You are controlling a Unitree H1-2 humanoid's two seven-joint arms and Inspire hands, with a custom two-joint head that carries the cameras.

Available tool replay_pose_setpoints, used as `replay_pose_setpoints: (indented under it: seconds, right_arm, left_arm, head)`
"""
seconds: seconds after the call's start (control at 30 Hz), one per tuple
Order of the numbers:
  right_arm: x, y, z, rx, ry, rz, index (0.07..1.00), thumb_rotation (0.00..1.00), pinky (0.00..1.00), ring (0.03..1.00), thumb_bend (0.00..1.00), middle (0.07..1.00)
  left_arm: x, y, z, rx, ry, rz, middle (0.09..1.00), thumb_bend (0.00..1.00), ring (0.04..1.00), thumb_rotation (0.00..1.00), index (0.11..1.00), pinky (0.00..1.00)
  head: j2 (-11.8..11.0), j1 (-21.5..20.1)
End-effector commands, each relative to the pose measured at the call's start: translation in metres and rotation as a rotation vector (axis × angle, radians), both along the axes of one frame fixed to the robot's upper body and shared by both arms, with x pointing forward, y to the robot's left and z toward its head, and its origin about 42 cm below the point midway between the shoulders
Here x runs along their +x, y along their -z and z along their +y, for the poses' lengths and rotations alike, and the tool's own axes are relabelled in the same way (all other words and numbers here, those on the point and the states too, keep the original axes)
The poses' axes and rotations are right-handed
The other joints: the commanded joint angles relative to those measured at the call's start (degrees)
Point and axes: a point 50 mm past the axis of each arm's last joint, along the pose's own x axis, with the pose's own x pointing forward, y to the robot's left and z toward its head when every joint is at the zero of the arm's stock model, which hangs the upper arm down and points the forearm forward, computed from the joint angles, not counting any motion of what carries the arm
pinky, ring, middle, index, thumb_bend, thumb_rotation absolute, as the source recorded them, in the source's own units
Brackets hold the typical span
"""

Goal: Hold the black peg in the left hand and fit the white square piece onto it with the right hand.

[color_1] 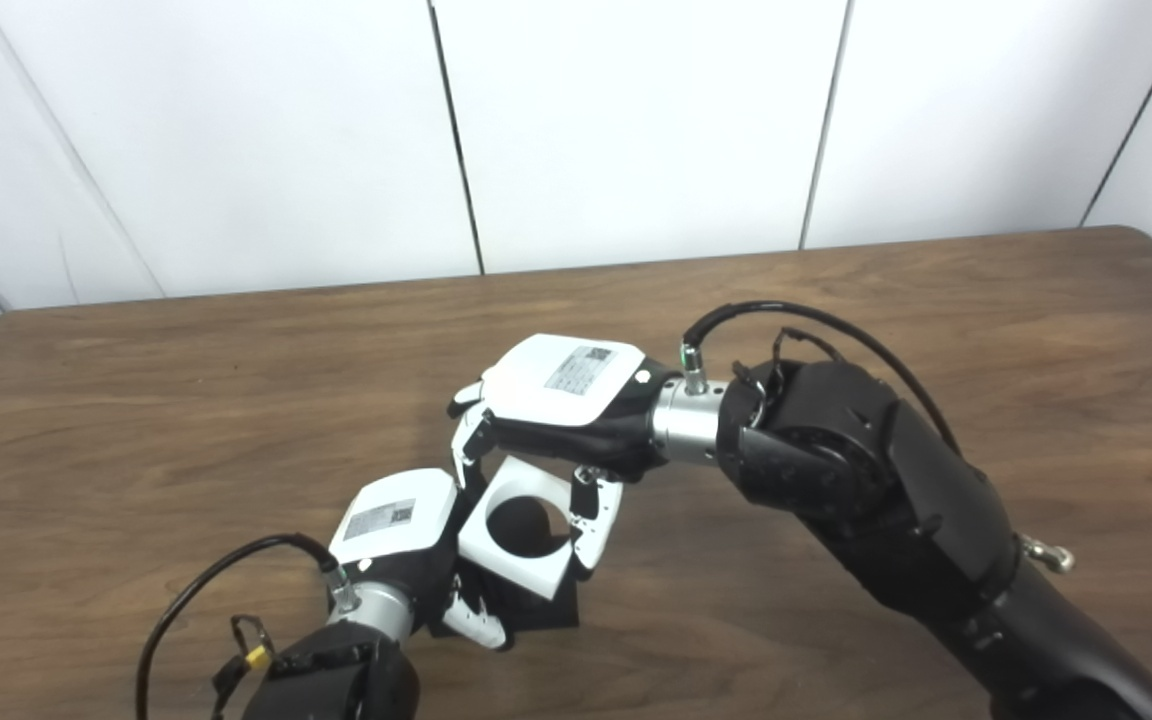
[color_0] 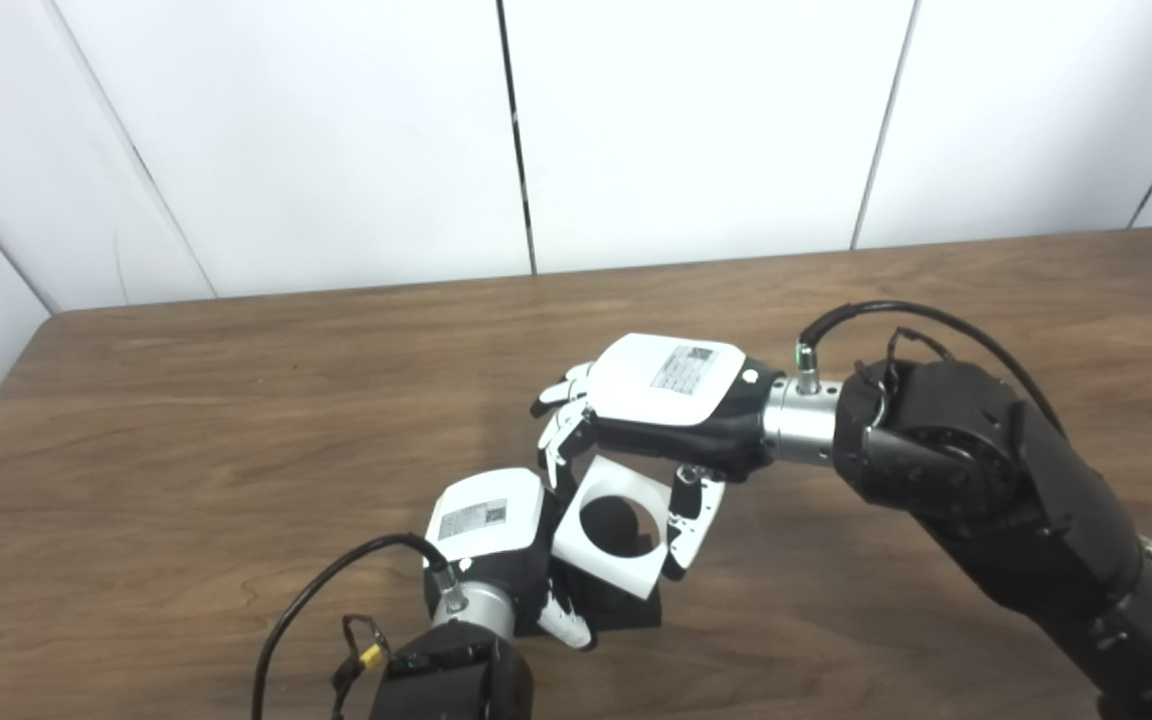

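Nearest the cameras, the left arm entered from the lower left, a black cable (color_0: 336, 580) looping from its wrist, and the left hand (color_0: 491, 545) lay low over the wooden tabletop (color_0: 186, 420) with its white back plate facing up. Its fingers (color_0: 568, 622) curled around the dark base of the black peg (color_0: 626, 605), which rested at the tabletop just right of the hand; how tightly the hand closed on the peg could not be told, since the palm side was hidden. The rounded black top of the peg showed inside the circular hole of the white square piece (color_0: 608, 532), which sat tilted over the peg, its hole facing the cameras; whether the piece was fully seated could not be told. Just beyond, the right hand (color_0: 661, 400) reached in from the right, palm downward, with its white back plate uppermost. It pinched the white square piece: the thumb (color_0: 688, 520) pressed against the piece's right edge, while the fingers (color_0: 561, 440) bent down against its upper left corner, next to the left hand. The right forearm (color_0: 996, 480), black and bulky, extended to the lower right corner, with a cable arching over the metal wrist (color_0: 801, 420). Farthest away, white wall panels (color_0: 696, 120) stood behind the tabletop's rear edge.
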Motion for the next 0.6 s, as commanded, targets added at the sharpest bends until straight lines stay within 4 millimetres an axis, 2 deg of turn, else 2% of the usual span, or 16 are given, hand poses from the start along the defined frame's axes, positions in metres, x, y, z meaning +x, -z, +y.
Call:
replay_pose_setpoints:
  seconds: [0.0,0.1,0.2,0.37,0.4,0.43,0.5,0.57]
  right_arm:
    - [0.005,-0.004,0.011,-0.012,-0.047,-0.025,0.482,0.13,0.92,0.904,0.52,0.763]
    - [0.007,-0.004,0.014,-0.019,-0.062,-0.025,0.482,0.13,0.92,0.908,0.52,0.765]
    - [0.008,-0.004,0.016,-0.020,-0.077,-0.023,0.482,0.13,0.91,0.903,0.52,0.762]
    - [0.012,0.001,0.014,-0.003,-0.125,-0.035,0.482,0.13,0.90,0.893,0.52,0.756]
    - [0.013,0.002,0.013,0.001,-0.140,-0.039,0.482,0.14,0.89,0.888,0.53,0.756]
    - [0.014,0.003,0.012,0.005,-0.151,-0.042,0.483,0.14,0.89,0.886,0.53,0.756]
    - [0.016,0.006,0.009,0.017,-0.201,-0.057,0.483,0.14,0.87,0.876,0.53,0.754]
    - [0.017,0.009,0.006,0.020,-0.244,-0.071,0.484,0.14,0.86,0.870,0.53,0.752]
  left_arm:
    - [-0.003,0.001,-0.054,-0.141,0.052,0.141,0.799,0.52,0.854,0.06,0.490,0.79]
    - [-0.002,0.001,-0.057,-0.126,0.062,0.143,0.792,0.52,0.837,0.06,0.492,0.76]
    - [-0.002,0.001,-0.060,-0.107,0.076,0.147,0.819,0.52,0.840,0.07,0.493,0.76]
    - [-0.002,0.000,-0.064,-0.112,0.084,0.144,0.800,0.52,0.825,0.07,0.495,0.74]
    - [-0.002,-0.001,-0.065,-0.110,0.088,0.142,0.825,0.72,0.841,0.10,0.641,0.76]
    - [-0.002,-0.002,-0.066,-0.108,0.091,0.141,0.844,0.79,0.854,0.12,0.706,0.76]
    - [-0.002,-0.004,-0.067,-0.094,0.119,0.142,0.872,0.83,0.874,0.15,0.781,0.77]
    - [-0.003,-0.006,-0.067,-0.092,0.141,0.146,0.886,0.84,0.890,0.16,0.799,0.78]
  head:
    - [0.3,0.3]
    - [0.6,0.9]
    - [0.9,1.2]
    - [1.6,1.8]
    - [2.0,2.2]
    - [2.0,2.2]
    - [2.8,2.3]
    - [3.0,2.3]
